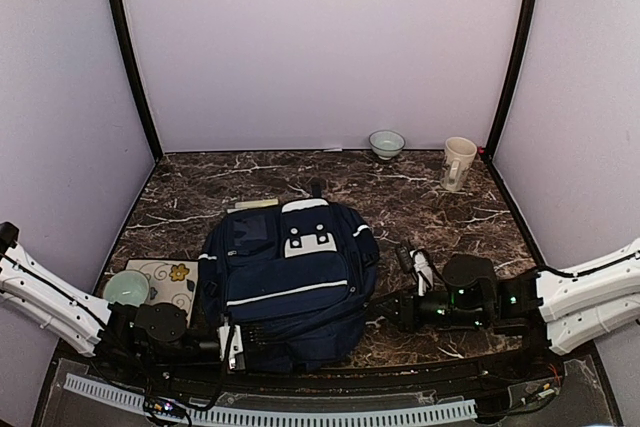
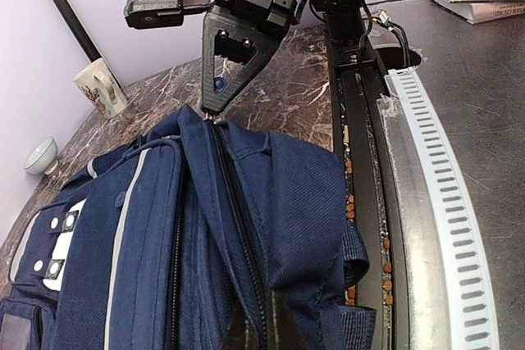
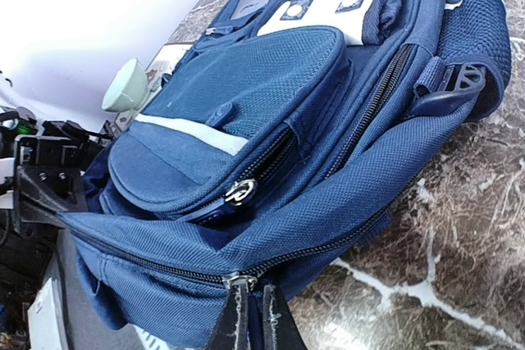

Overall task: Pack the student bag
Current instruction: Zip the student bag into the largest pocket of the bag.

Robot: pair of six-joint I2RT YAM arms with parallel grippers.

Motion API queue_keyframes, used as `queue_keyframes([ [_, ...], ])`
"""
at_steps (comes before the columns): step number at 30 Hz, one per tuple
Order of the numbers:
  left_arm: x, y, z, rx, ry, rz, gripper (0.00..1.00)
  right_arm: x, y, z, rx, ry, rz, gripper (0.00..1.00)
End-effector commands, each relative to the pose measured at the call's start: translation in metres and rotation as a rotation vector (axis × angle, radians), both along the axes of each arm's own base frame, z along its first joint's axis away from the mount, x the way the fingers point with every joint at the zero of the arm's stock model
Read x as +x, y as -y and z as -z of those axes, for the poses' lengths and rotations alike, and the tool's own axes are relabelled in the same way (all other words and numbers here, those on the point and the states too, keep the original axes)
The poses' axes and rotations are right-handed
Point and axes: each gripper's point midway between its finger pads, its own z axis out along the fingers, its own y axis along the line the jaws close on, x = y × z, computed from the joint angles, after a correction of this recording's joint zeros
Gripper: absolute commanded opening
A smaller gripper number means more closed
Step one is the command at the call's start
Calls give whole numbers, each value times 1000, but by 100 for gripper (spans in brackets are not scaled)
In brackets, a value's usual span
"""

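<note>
**Top external view.** The student bag (image 1: 290, 267) lay on its back on the marble worktop (image 1: 450, 217), midway between the left and right edges and close to the near edge. Its long axis ran from the near edge to the far edge. The white patch sat toward the far edge and the zipped end faced the near edge; that end was judged to be the top. The left claw (image 1: 232, 345) met the bag's near left corner and the right claw (image 1: 385, 312) met its near right side. A mug (image 1: 458, 162) and a small bowl (image 1: 387, 143) stood by the far edge, toward the right corner. A green bowl (image 1: 127, 289) on a patterned tile (image 1: 170, 277) lay beside the bag's left side.

**Left wrist view.** The left claw (image 2: 261, 325) was closed, pinching the fabric at the zip line. Opposite it, the right claw (image 2: 215, 112) pinched the same seam.

**Right wrist view.** The right claw (image 3: 250, 317) was closed on the seam at the zip slider (image 3: 238, 282). The zip looked shut along its visible run.

**Progress (judgement).** The contents were hidden, so what had been packed could not be told. With both claws on the main seam, the step in hand was working the zip. The crockery stood outside the bag.
</note>
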Motion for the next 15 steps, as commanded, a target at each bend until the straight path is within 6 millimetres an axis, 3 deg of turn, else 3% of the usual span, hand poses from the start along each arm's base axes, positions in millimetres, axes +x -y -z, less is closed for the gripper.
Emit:
queue_keyframes([
  [1,-15,12,-26,-101,-25,71,0,57,61,47,-280,114,293,0],
  [4,-20,25,-26,-97,-27,100,0,57,65,43,-334,101,306,0],
  [8,-23,47,-28,-92,1,127,0,54,94,32,-410,72,393,0],
  [12,-25,82,-40,-73,41,160,0,47,114,10,-334,61,448,0],
  [15,-22,102,-35,-37,68,163,0,42,133,-7,-299,63,496,0],
])
